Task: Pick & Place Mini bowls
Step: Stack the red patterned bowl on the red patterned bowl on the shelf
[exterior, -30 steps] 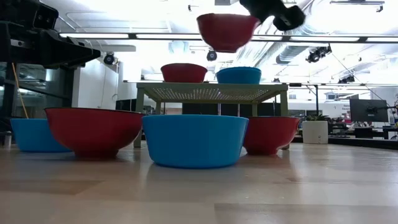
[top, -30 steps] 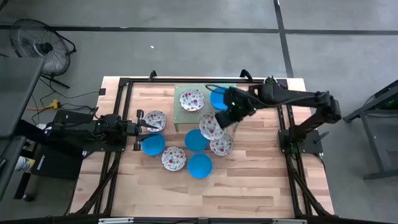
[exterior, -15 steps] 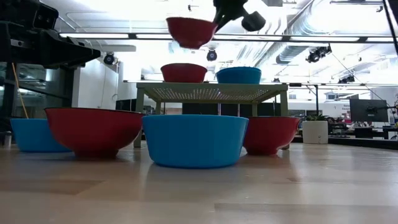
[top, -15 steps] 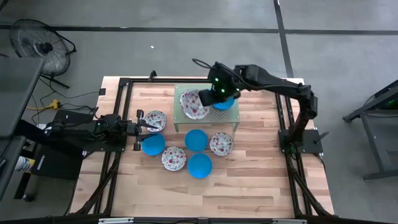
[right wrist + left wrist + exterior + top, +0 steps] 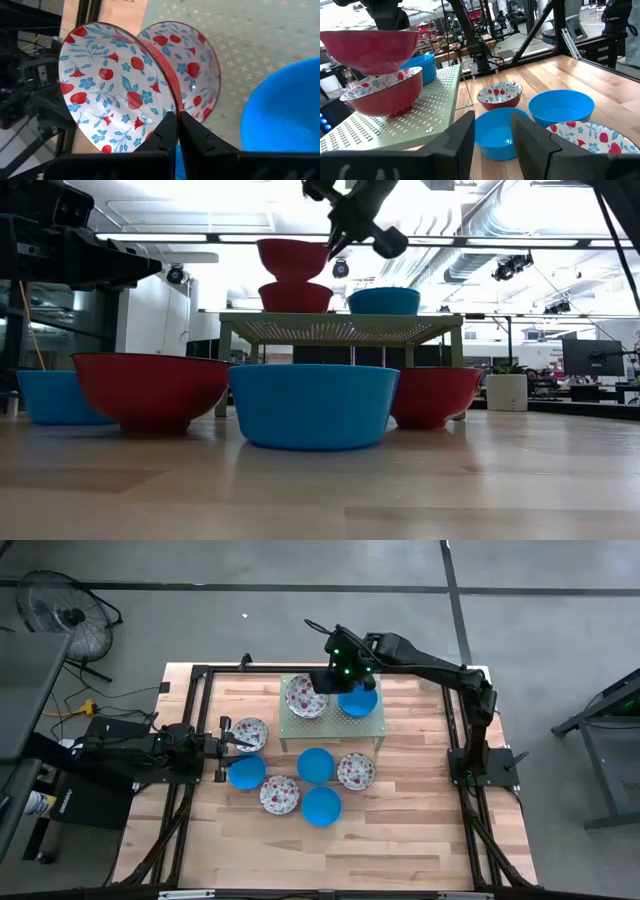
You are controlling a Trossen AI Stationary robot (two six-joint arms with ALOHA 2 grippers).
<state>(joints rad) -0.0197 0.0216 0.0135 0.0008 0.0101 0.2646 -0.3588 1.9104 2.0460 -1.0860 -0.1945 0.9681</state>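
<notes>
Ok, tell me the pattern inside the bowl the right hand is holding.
White with red flowers and blue leaves inside the held bowl; the right wrist view shows it best.

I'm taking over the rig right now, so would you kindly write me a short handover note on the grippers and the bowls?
Right gripper: shut on the rim of a floral bowl, held just above the floral bowl on the stand.
Left gripper: open, empty, waiting at the table's left side.
Done: one floral and one blue bowl sit on the green stand.
Left: release the held bowl onto the stack; six bowls remain on the table, three blue, three floral.
</notes>
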